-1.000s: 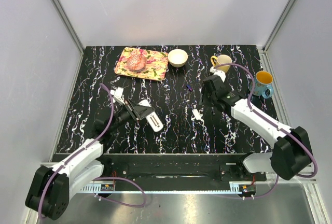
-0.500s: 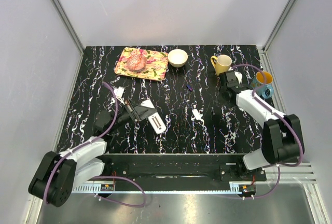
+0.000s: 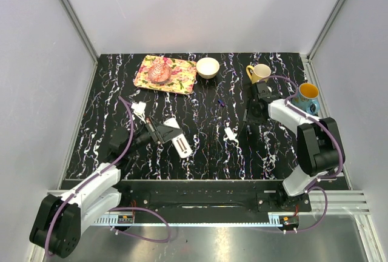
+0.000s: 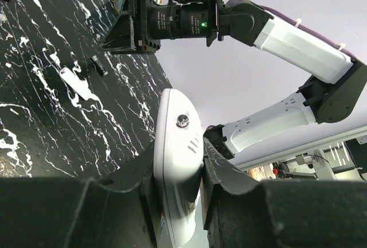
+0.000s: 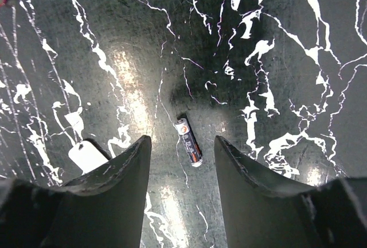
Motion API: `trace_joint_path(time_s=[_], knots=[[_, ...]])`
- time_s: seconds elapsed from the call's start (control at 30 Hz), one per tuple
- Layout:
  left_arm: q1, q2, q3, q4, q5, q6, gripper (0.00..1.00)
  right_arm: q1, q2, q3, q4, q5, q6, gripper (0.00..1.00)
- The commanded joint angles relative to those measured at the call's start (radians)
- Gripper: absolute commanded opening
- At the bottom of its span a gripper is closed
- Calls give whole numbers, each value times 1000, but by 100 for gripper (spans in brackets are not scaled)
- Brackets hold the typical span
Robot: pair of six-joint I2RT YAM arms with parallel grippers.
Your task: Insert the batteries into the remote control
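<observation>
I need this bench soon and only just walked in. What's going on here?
The left pincer is clamped on the white remote control. The right pincer hangs open above a battery that lies flat on the black table. Its fingers are on either side of the battery and not touching it, so it has not been picked up yet. A small white cover lies on the table close by.

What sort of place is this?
Probably a robot test cell: white walls box in a marbled table, with a left arm and right arm bolted at its edge, the left gripper holding a remote.
</observation>
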Motion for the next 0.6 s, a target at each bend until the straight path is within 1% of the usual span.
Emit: trace_joint_path(time_s=[0.0, 0.1, 0.13, 0.2, 0.23, 0.33, 0.43, 0.57], knots=[[2, 0, 37, 3, 5, 34, 0, 18, 27, 33, 14, 2, -33, 53], [2, -5, 37, 3, 5, 34, 0, 59, -21, 15, 90, 15, -21, 53], [2, -6, 37, -5, 2, 35, 0, 104, -28, 33, 121, 37, -21, 54], [2, -11, 37, -17, -7, 40, 0, 148, -1, 79, 126, 50, -41, 55], [2, -13, 37, -22, -9, 43, 0, 176, 22, 137, 123, 47, -45, 55], [2, -31, 37, -52, -15, 52, 0, 198, 111, 234, 120, 25, -68, 55], [2, -60, 41, -117, -35, 80, 0, 199, 200, 312, 110, 28, -76, 54], [2, -81, 42, -156, -50, 98, 0, 202, 323, 415, 86, 5, -76, 51]])
